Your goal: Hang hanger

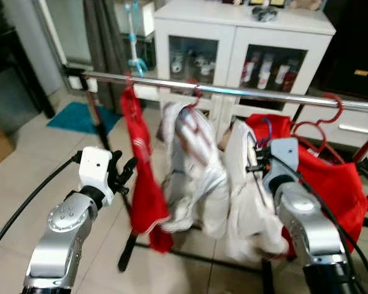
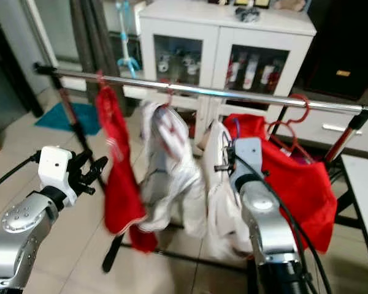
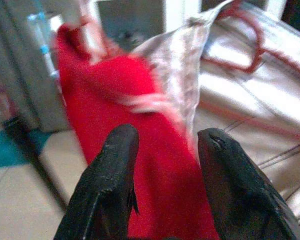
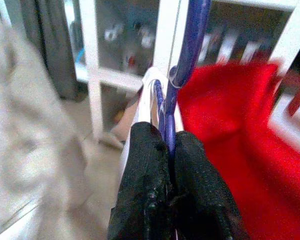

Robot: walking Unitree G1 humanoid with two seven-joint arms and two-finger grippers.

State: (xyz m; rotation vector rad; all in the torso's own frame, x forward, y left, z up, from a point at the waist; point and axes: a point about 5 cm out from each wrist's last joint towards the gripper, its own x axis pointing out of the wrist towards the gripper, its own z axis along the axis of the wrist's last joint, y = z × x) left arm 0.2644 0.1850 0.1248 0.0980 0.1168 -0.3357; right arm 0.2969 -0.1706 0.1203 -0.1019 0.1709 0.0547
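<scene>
My right gripper (image 4: 170, 150) has its jaws clenched on the blue hanger (image 4: 190, 45), which carries a white garment (image 1: 248, 202) and is held just below the silver rail (image 1: 233, 92), its hook not yet over it. My left gripper (image 3: 165, 165) has its jaws released and hovers near the red garment (image 1: 144, 177) that hangs from the rail. Between them hangs a white shirt (image 1: 193, 165), and behind the rail stands a white cabinet (image 1: 233, 37).

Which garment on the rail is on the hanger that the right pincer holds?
The white garment on the blue hanger, clamped in the right pincer; the others hang from red hangers.
</scene>
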